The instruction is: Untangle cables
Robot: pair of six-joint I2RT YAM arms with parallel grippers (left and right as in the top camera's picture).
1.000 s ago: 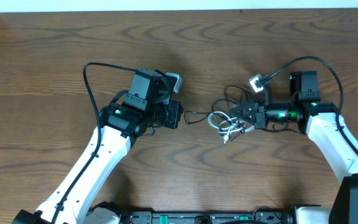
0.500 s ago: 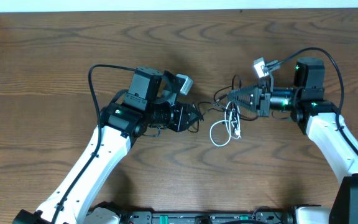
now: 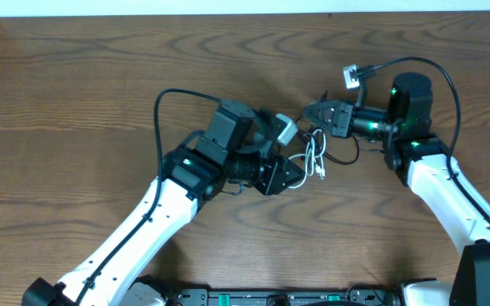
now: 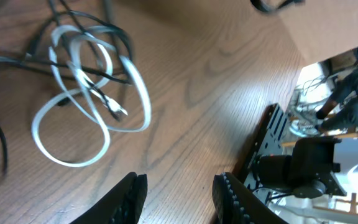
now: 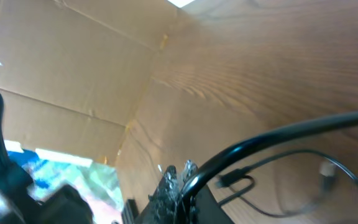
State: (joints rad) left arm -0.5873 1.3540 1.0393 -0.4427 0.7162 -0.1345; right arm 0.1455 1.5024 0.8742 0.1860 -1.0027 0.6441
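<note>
The left claw is spread open with nothing between its fingers, hovering well above the counter. In its own wrist view the white cable lies ahead of the tips and off to the upper left, loose loops hanging above the wood with a small plug end poking out of the middle. From above, those loops sit just beyond the left claw, between it and the right arm, and the bundle's long axis runs up the counter from the left claw's tips toward the right claw. The left arm looks nearer the slack white loops. The right claw sits at the far end of the knot, and as far as I can judge from its wrist view it is pinched shut on a black cable that crosses right over its fingertips. That black cable trails out in a thin loop beside the white one. Compared with a second ago, the left arm has swung well in from the left and opened its claw. The right claw has drawn back up the counter, dragging the tangle with it, so the white loops now lie closer to the left claw than before.
</note>
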